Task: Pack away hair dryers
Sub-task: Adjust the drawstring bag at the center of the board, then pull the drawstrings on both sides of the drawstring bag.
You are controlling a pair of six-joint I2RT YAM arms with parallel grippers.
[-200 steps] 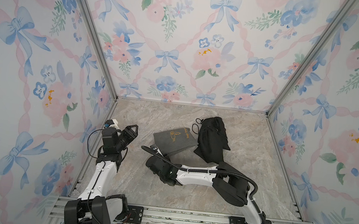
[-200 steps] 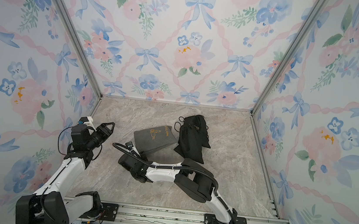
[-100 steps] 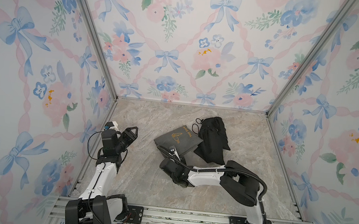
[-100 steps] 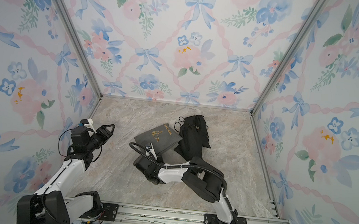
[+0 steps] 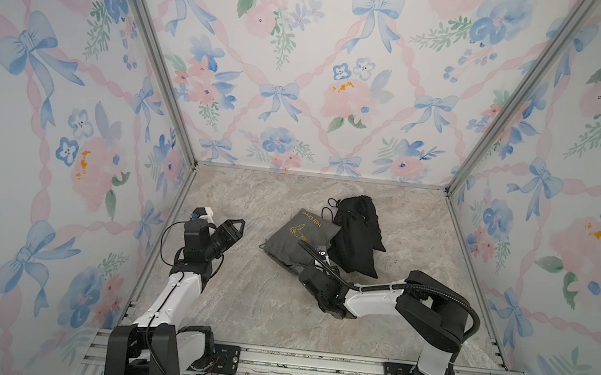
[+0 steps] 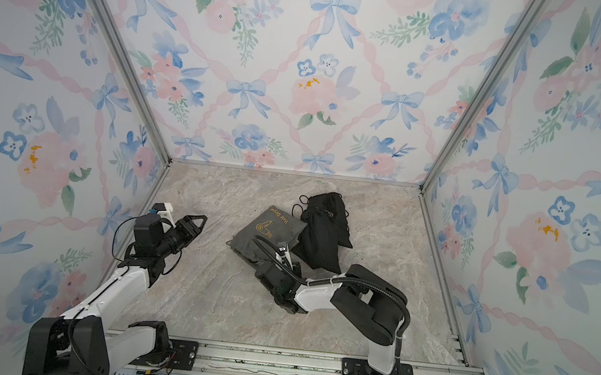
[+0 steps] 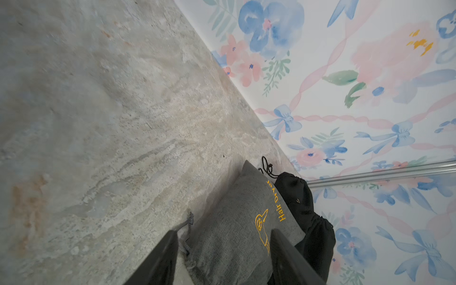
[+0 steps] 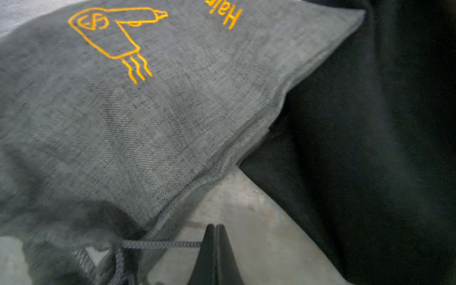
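Hair-dryer grey pouch [image 5: 299, 239]: right gripper [image 8: 215, 228] clamps its drawstring [image 8: 160, 244], black pouch [image 5: 356, 236] touching, left gripper [image 5: 237, 223] spread.

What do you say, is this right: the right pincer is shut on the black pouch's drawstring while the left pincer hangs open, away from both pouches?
Wrong pouch. The right wrist view shows the right pincer shut on the drawstring of the grey pouch; the black pouch lies beside it. The left pincer does hang open, away from both.
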